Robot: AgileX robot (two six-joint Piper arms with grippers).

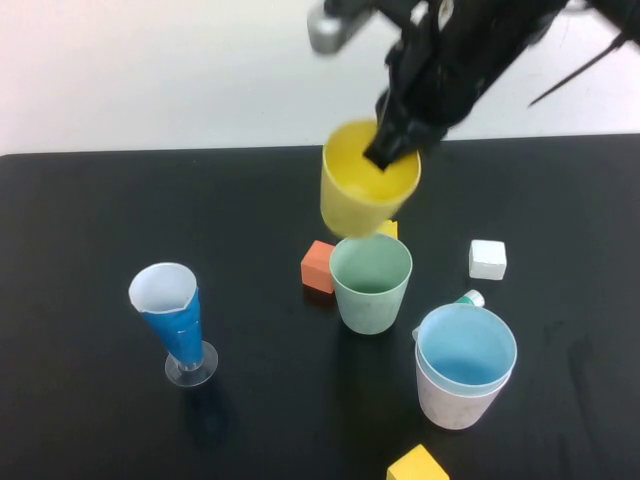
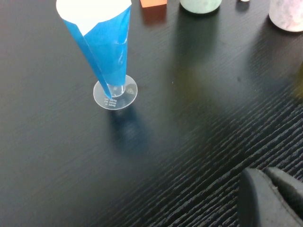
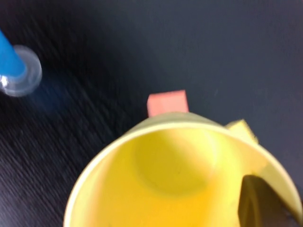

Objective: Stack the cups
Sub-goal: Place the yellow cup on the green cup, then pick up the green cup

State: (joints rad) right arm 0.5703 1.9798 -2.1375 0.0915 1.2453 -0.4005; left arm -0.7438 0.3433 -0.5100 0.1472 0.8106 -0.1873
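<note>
Yellow plastic fills my right wrist view: my right gripper (image 1: 392, 147) is clamped on the rim of the yellow cup (image 1: 366, 190), one finger inside it, holding it in the air just above and behind the green cup (image 1: 371, 283). I count four cups: yellow lifted, green standing alone, and the light blue cup (image 1: 465, 350) nested in the pink cup (image 1: 455, 403). One paper cone (image 1: 171, 312) stands on its clear base to my left. My left gripper (image 2: 272, 196) hangs low near the cone; its fingers are shut on nothing. Four small blocks lie about: one orange block (image 1: 318, 265), one white block (image 1: 487, 259), two yellow.
</note>
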